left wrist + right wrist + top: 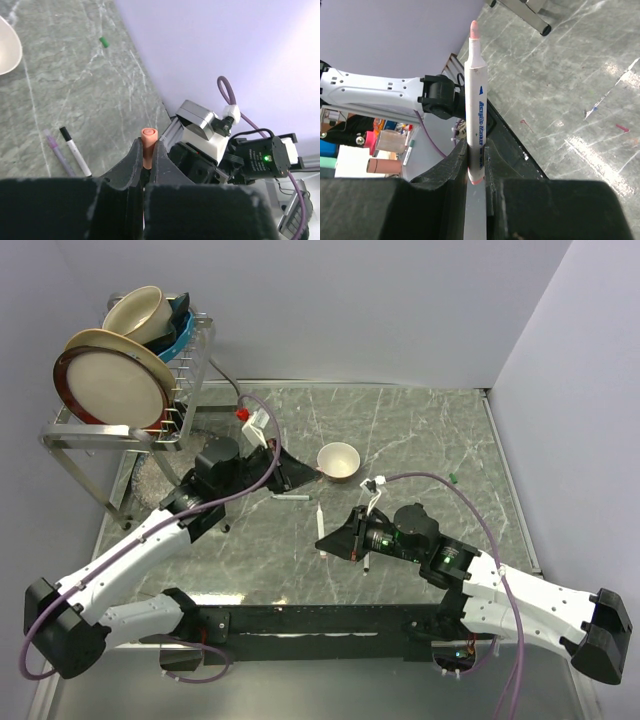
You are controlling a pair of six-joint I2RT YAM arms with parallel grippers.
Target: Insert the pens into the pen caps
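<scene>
Capping | left gripper pinches red cap, right gripper pinches red-tipped pen | align tip with cap mouth, push straight

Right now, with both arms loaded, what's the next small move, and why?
Probably bring the pen in the right fingers toward the reddish cap in the left fingers, lining its pink tip up with the cap's exposed end. Both pieces are firmly pinched, but the top view shows them apart.
</scene>
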